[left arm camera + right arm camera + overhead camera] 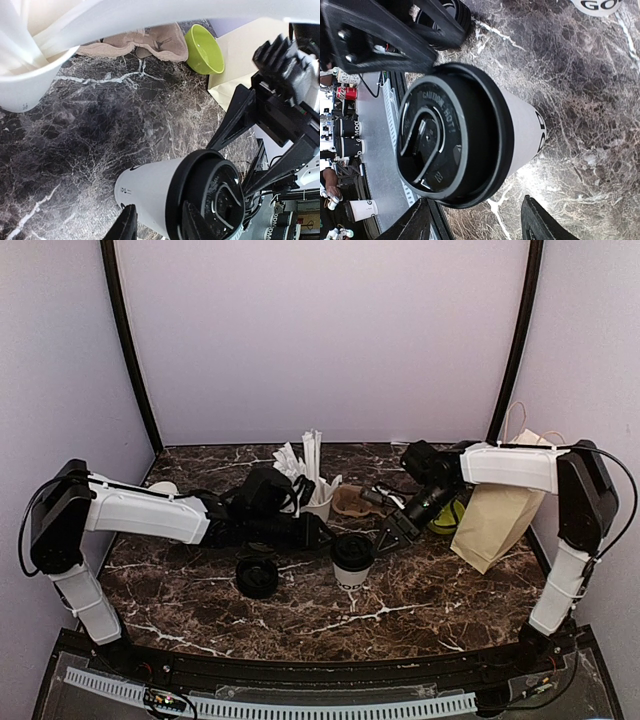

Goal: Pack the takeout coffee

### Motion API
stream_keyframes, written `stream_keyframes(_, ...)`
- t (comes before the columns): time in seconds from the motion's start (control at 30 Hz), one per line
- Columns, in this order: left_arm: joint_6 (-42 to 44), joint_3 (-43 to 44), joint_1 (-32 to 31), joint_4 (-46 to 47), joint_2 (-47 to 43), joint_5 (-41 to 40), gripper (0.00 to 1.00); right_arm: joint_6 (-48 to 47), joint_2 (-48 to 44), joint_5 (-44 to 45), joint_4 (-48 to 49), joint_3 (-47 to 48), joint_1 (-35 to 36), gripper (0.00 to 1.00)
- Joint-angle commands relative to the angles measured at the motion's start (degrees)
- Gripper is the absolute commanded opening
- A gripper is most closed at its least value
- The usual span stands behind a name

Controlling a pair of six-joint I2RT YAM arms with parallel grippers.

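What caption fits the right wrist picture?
Open right tool faces a tall white paper cup with a round black plastic lid.

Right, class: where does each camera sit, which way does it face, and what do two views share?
Top external: above, behind the robot, facing down at the marble table; left arm, right arm show.
Left wrist: on the left arm, facing the lidded coffee cup; left claw shows.
Right wrist: on the right arm, facing that cup's lid; right claw shows.
Shared: both wrist views hold that cup.
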Motion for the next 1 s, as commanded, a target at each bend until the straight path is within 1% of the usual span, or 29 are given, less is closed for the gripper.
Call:
stream_keyframes(0.0,-0.66,2.22,0.30,3.00,1.27,1.39,0.34,0.36,1.45,-1.57,0.03,1.72,0.19,0.62)
stream_keyframes(0.3,-0.54,1.38,0.27,3.12,0.75,1.56,0.34,0.89,2.92,-1.00,0.69,1.72,0.16,0.62)
stream_keyframes(0.5,-0.26,1.76,0.32,1.24,2.12,2.01,0.33,2.74,4.20,3.11,1.91,1.26,0.16,0.60)
stream_keyframes(0.6,-0.39,1.37,0.31,-1.95,2.46,1.34,0.31,4.12,4.78,6.33,2.98,0.49,0.16,0.59)
stream_keyframes(0.8,-0.59,-2.12,0.30,-7.00,0.58,-1.02,0.24,5.76,6.59,13.05,4.81,0.04,0.16,0.59)
stream_keyframes(0.87,-0.75,-2.64,0.24,-10.22,0.82,-1.73,0.22,6.24,7.52,16.43,5.21,-0.10,0.16,0.59)
stream_keyframes(0.97,-1.06,-3.24,0.21,-12.63,1.59,-2.56,0.20,6.71,8.96,22.41,5.89,-0.42,0.16,0.58)
